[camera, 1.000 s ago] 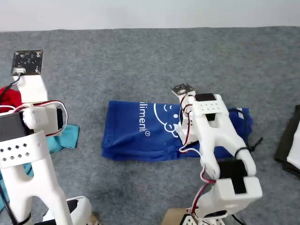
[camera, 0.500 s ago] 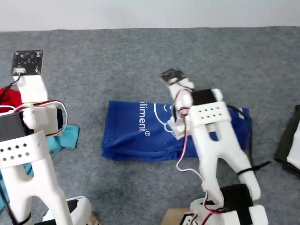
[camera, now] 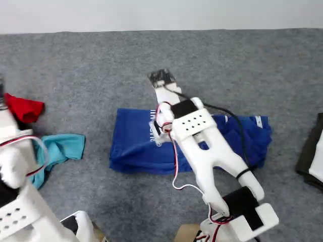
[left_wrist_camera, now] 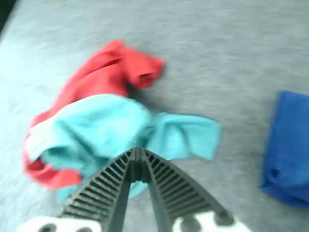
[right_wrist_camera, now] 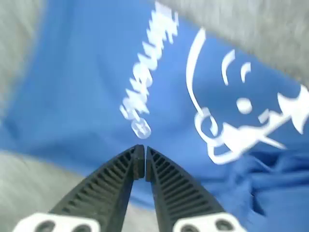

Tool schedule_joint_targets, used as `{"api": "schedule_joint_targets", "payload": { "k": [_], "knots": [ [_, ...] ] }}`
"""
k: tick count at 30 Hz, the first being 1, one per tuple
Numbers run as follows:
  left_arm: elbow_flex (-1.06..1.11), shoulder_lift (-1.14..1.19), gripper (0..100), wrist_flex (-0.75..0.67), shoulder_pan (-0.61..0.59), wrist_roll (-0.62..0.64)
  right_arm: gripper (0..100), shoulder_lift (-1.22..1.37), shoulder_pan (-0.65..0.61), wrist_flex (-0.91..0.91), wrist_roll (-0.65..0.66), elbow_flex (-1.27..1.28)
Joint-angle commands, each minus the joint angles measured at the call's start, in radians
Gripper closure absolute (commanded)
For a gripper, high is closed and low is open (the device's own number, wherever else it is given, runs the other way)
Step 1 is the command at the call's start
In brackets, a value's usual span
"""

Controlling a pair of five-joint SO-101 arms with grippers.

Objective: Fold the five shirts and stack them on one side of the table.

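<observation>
A blue shirt (camera: 132, 147) with white print lies folded in the middle of the grey table, its right part bunched. My right arm (camera: 202, 146) stretches over it from the front. The right gripper (right_wrist_camera: 141, 152) is shut and empty, hovering just above the blue shirt (right_wrist_camera: 82, 87) beside the print. At the left side a red shirt (camera: 22, 108) and a teal shirt (camera: 59, 147) lie crumpled together. My left gripper (left_wrist_camera: 139, 153) is shut and empty above the teal shirt (left_wrist_camera: 96, 128), with the red shirt (left_wrist_camera: 108, 72) beyond and the blue shirt (left_wrist_camera: 289, 154) off to one side.
A dark garment (camera: 309, 154) lies at the table's right edge. The left arm's white body (camera: 17, 206) stands at the front left corner. A brown cardboard piece (camera: 185, 234) sits by the right arm's base. Bare grey table (camera: 101, 65) runs along the back.
My right arm has swung left across the blue shirt, from its right part to the printed area. The left arm has drawn back toward the front left, uncovering the red and teal shirts.
</observation>
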Motion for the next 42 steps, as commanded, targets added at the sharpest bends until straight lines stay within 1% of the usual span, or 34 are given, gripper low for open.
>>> {"api": "schedule_joint_targets", "payload": {
  "k": [1, 4, 8, 11, 12, 14, 18, 20, 25, 32, 37, 42],
  "knots": [
    [0.018, -0.018, 100, 0.018, -0.061, -0.021, 98.7, 0.047, -0.045, -0.05, -0.104, -0.13],
    [0.024, -0.018, 100, 0.018, -0.063, -0.021, 98.8, 0.125, -0.081, -0.081, -0.178, -0.199],
    [0.027, -0.018, 100, 0.018, -0.064, -0.018, 98.7, 0.22, -0.114, -0.084, -0.364, -0.318],
    [0.027, -0.018, 100, 0.018, -0.064, -0.018, 98.1, 0.308, -0.159, -0.081, -0.391, -0.414],
    [0.027, -0.018, 100, 0.018, -0.064, -0.017, 96.5, 0.337, -0.174, -0.079, -0.393, -0.443],
    [0.027, -0.018, 100, 0.018, -0.064, -0.017, 89.8, 0.4, -0.206, -0.067, -0.396, -0.503],
    [0.027, -0.018, 100, 0.02, -0.064, -0.017, 70.8, 0.526, -0.263, 0.012, -0.473, -0.655],
    [0.027, -0.018, 100, 0.02, -0.064, -0.017, 66.2, 0.585, -0.297, 0.076, -0.479, -0.74],
    [0.027, -0.018, 100, 0.02, -0.064, -0.017, 65.9, 0.743, -0.334, 0.186, -0.512, -0.934],
    [0.064, -0.018, 100, 0.02, -0.064, -0.017, 65.9, 0.917, -0.352, 0.271, -0.514, -1.181],
    [0.097, -0.023, 100, 0.02, -0.064, -0.017, 66.0, 1.026, -0.351, 0.294, -0.511, -1.267],
    [0.101, -0.086, 100, 0.015, -0.061, -0.021, 66.0, 1.104, -0.329, 0.326, -0.509, -1.303]
  ]
}}
